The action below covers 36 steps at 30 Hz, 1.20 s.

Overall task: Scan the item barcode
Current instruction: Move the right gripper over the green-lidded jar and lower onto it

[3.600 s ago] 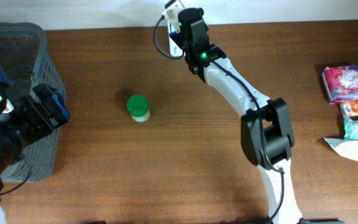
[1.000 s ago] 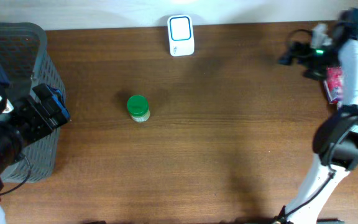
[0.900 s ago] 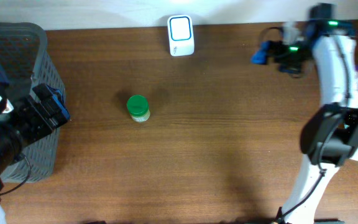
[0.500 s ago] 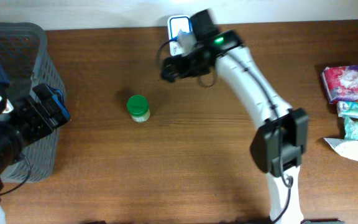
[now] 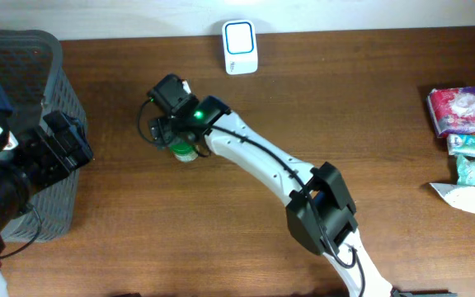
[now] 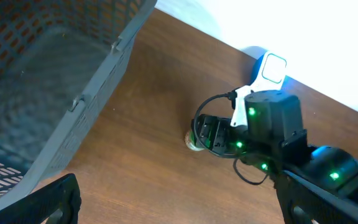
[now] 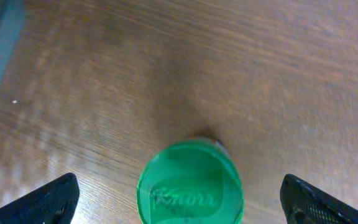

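The item is a small jar with a green Knorr lid (image 7: 189, 185), standing upright on the brown table. My right gripper (image 7: 188, 202) hovers straight above it, open, one finger on each side of the lid and neither touching it. From overhead the right gripper (image 5: 174, 137) covers most of the jar (image 5: 185, 153). The white scanner with a blue face (image 5: 240, 47) stands at the table's far edge, also seen as the scanner (image 6: 272, 68) in the left wrist view. My left gripper (image 6: 182, 211) is open and empty by the basket.
A grey mesh basket (image 5: 23, 58) takes up the left end, right beside the left arm (image 5: 60, 148). Several snack packets (image 5: 460, 111) lie at the far right edge. The right arm (image 5: 262, 165) stretches diagonally across the middle of the table.
The right arm has swung from the far right, past the scanner, to above the green-lidded jar. The jar, the scanner and the left arm have not moved.
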Each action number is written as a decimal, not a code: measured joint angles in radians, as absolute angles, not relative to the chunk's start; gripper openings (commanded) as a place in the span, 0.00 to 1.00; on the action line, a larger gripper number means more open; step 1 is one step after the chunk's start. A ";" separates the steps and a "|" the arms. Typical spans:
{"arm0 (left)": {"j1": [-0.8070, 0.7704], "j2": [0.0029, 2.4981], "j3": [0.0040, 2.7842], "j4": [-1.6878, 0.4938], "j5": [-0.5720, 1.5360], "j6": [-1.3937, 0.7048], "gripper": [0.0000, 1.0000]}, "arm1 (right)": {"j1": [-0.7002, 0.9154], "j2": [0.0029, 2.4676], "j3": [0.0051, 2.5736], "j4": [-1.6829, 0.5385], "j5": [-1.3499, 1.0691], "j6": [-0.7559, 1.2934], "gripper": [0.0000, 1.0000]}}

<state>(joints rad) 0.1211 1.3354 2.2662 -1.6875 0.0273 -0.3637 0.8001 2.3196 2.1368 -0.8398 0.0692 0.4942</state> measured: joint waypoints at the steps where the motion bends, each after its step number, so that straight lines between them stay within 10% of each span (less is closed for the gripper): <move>1: 0.121 1.335 2.266 -1.687 0.027 -0.364 0.99 | 0.804 2.321 2.137 -0.840 0.083 0.519 0.99; 18: 0.121 1.335 2.266 -1.687 0.027 -0.364 0.99 | 0.816 2.397 2.137 -0.871 0.116 0.712 1.00; 36: 0.121 1.335 2.266 -1.687 0.027 -0.364 0.99 | 0.816 2.419 2.137 -0.950 0.116 0.475 0.67</move>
<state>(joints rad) 0.1211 1.3354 2.2662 -1.6875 0.0273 -0.3637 0.8162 2.4187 2.1368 -0.9497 0.1162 0.4751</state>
